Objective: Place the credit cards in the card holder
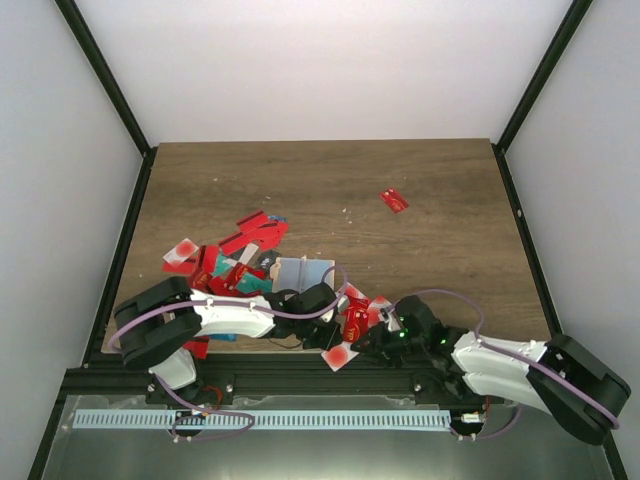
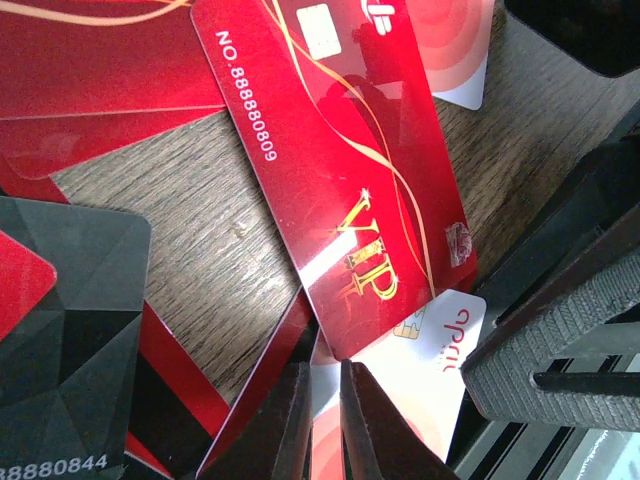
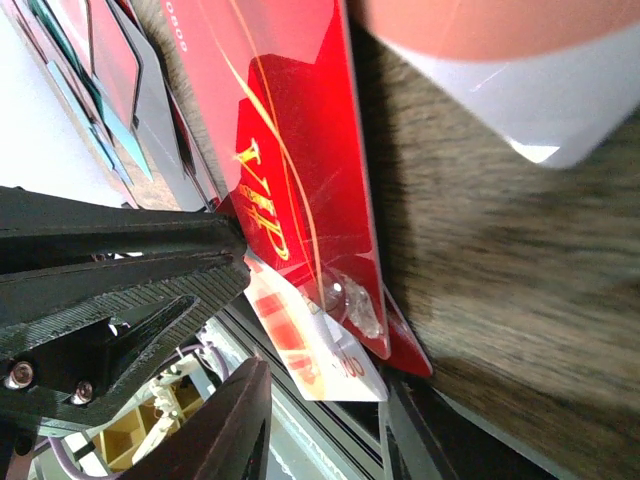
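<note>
Many credit cards (image 1: 245, 240), mostly red, lie in a pile at the front left of the table. The card holder (image 1: 305, 272), beige with pale blue inside, lies among them. My left gripper (image 1: 328, 332) is slightly open over a white-and-red card (image 2: 440, 345) that lies under a red VIP card (image 2: 340, 150). My right gripper (image 1: 368, 345) is open, its jaws either side of the same white-and-red card's (image 3: 310, 350) corner at the table's front edge. The VIP card also shows in the right wrist view (image 3: 300, 150).
One red card (image 1: 394, 200) lies alone at the back right. A black card (image 2: 60, 330) lies left of my left fingers. The black frame rail (image 1: 300, 372) runs right under the card pile's front edge. My two grippers are very close together.
</note>
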